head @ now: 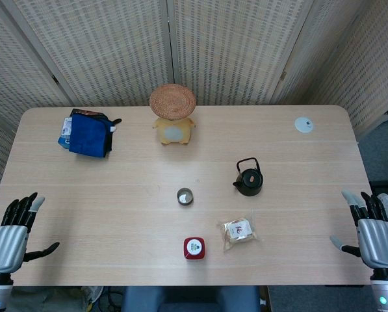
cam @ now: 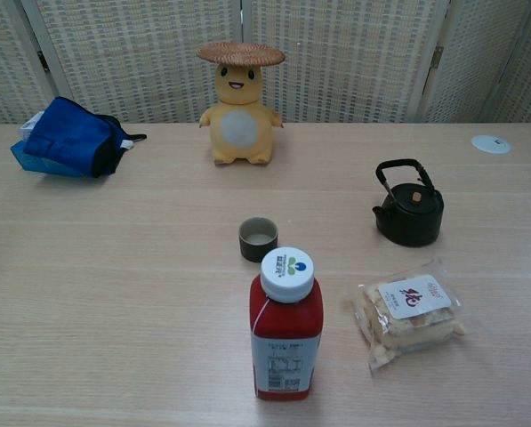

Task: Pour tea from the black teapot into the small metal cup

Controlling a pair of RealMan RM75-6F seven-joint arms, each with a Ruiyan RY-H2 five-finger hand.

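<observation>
The big light wooden table (head: 116, 214) holds everything. A blue cloth bag (head: 88, 133) lies far left, near a yellow toy with a straw hat (head: 173, 117). The black teapot (head: 248, 178) stands upright right of the middle. A red bottle (cam: 285, 334) stands in front. The small metal cup (head: 185, 196) sits in the middle, left of the teapot, not touching it. The left hand (head: 8, 237) and right hand (head: 374, 235) hover at the table's edges, fingers spread, holding nothing.

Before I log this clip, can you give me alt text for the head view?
A black cast-iron teapot stands right of a small metal cup on a light wooden table, both untouched. The left hand and right hand hover open at the near corners.
</observation>
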